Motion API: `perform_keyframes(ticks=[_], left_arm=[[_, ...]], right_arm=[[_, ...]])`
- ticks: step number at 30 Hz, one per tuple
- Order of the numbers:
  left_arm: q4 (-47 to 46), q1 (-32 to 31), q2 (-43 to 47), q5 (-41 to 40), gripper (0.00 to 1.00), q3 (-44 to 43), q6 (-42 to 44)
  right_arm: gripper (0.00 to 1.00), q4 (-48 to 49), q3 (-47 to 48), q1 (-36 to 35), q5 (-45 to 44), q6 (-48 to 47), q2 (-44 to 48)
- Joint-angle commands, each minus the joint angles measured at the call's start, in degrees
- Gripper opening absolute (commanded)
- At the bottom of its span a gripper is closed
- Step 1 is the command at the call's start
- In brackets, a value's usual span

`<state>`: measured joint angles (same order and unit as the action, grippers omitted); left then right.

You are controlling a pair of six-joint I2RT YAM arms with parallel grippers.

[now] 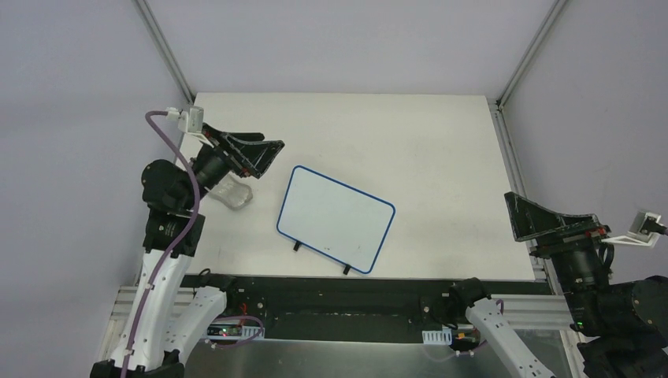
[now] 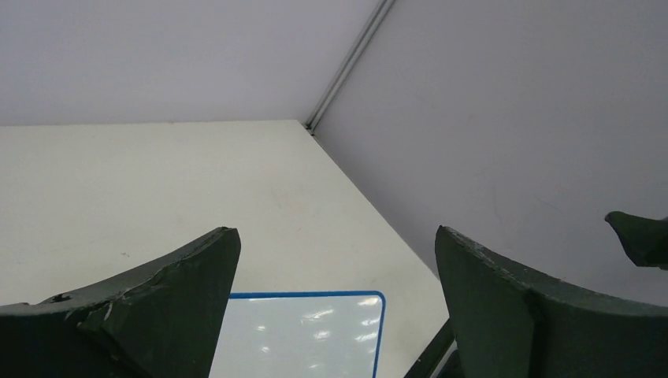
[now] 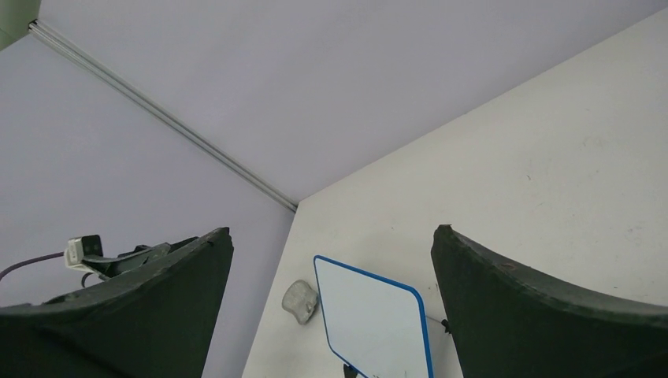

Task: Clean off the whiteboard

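Observation:
The whiteboard (image 1: 335,219), white with a blue rim, lies flat in the middle of the table; its surface looks blank. It also shows in the left wrist view (image 2: 303,335) and the right wrist view (image 3: 370,319). A grey crumpled eraser cloth (image 1: 232,191) lies on the table just left of the board, also seen in the right wrist view (image 3: 300,301). My left gripper (image 1: 264,152) is open and empty, raised above the table just up and left of the board. My right gripper (image 1: 521,214) is open and empty, raised at the table's right edge.
The white table (image 1: 410,142) is walled by grey panels with metal corner posts (image 1: 165,51). Two small black feet (image 1: 298,246) stick out from the board's near edge. A black rail (image 1: 331,295) runs along the near edge between the arm bases.

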<state>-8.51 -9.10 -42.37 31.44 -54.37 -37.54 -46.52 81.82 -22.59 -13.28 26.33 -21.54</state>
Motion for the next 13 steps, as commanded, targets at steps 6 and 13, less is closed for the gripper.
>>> perform_keyframes(ticks=[6, 13], left_arm=[[15.3, -1.7, 11.2, 2.5, 0.98, -6.0, 7.9], [22.6, -3.1, 14.3, 2.0, 0.99, -7.7, 11.3]], right_arm=[[1.00, -1.7, 1.6, 0.3, -0.4, -0.7, 0.5], [1.00, -2.2, 1.1, 0.2, -2.7, -1.0, 2.3]])
